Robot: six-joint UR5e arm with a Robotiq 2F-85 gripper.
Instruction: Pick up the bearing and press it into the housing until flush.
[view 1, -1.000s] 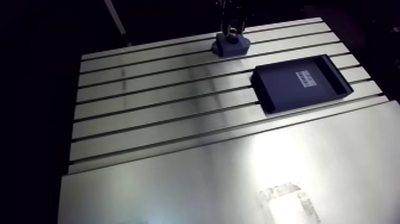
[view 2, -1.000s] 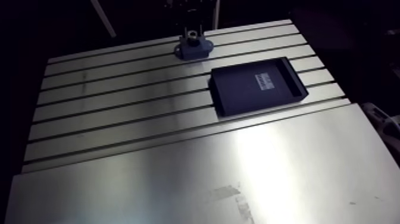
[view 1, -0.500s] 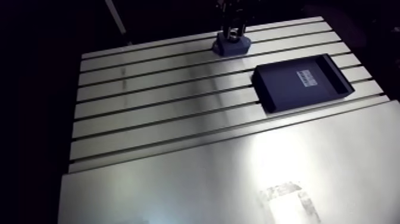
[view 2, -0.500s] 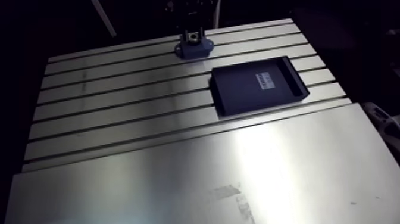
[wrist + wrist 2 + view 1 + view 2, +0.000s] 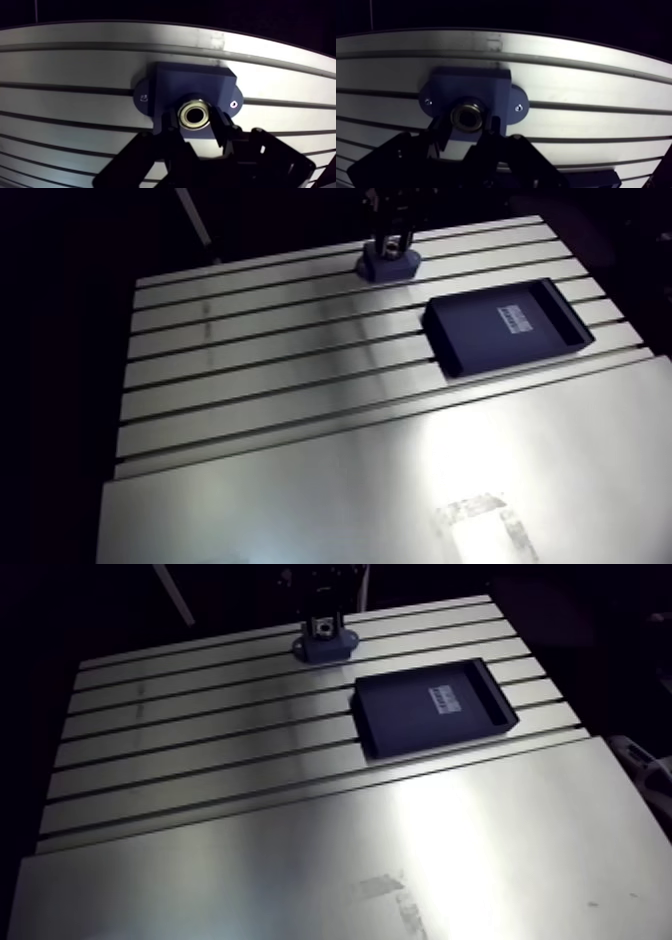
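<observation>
A dark blue housing (image 5: 167, 85) with two screwed flanges sits on the slotted table (image 5: 250, 358) near its far edge. In the wrist view a metal ring bearing (image 5: 196, 115) sits at the housing's round bore, its face toward the camera. My gripper (image 5: 196, 124) is shut on the bearing, one black fingertip pressed against each side of it. How deep the bearing sits in the bore is hidden. In the arm view the gripper (image 5: 390, 243) stands straight over the housing (image 5: 388, 268).
An empty black tray (image 5: 490, 338) with a white label lies on the table to the right of the housing, nearer the camera. A smooth metal plate (image 5: 400, 488) covers the table's near part.
The gripper with the bearing has come down slightly onto the housing. The housing and the tray have stayed put.
</observation>
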